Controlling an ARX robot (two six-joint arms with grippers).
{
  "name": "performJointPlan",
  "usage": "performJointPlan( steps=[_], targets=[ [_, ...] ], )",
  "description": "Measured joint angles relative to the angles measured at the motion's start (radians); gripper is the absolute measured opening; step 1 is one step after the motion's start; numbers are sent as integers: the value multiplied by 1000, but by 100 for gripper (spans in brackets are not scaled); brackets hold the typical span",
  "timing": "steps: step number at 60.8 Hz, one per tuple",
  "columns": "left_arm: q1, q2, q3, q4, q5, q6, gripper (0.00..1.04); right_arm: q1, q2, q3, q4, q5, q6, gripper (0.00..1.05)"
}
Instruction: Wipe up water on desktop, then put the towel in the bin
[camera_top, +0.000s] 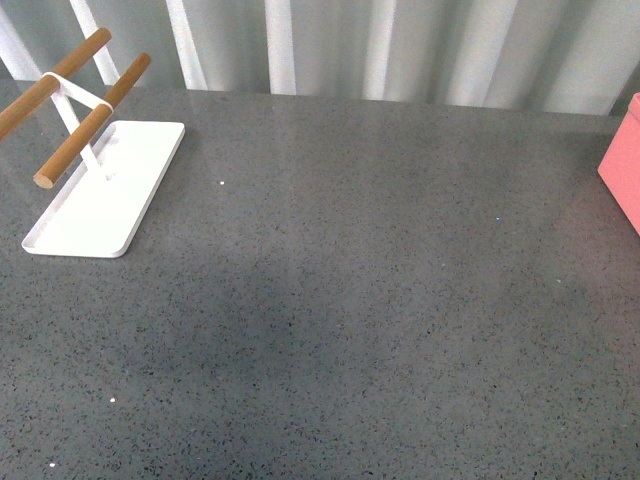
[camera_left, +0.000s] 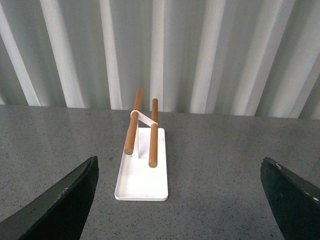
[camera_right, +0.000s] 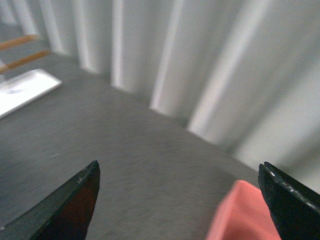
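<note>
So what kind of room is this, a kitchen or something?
More likely a staged test bench than a kitchen: a bare speckled grey desktop, a white tray with wooden rods and a pink bin, set before a plain white curtain.

The dark-grey speckled stone-like desktop (camera_top: 380, 300) looked smooth with a faint sheen. The flat white tray (camera_top: 110, 200) appeared as smooth matt plastic or coated metal, and its two round brown rods (camera_left: 134, 122) looked like smooth wood. The salmon-pink straight-sided bin (camera_top: 625, 170) had smooth matt walls.
</note>
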Motion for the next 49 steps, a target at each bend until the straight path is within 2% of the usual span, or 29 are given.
performJointPlan(
  steps=[2,4,8,24,29,49],
  targets=[
    [0,0,0,0,0,0,98,35,-44,-93,151,169,82,84],
    [0,0,0,0,1,0,98,63,-92,-181,275,294,166,77],
    [0,0,0,0,0,0,98,90,-180,-311,407,426,272,65],
    [0,0,0,0,0,0,98,135,-327,-537,463,491,361,18],
    [0,0,0,0,0,0,98,189,-377,-577,463,555,364,3],
    [0,0,0,0,0,0,98,210,-547,-694,412,559,370,3]
  ],
)
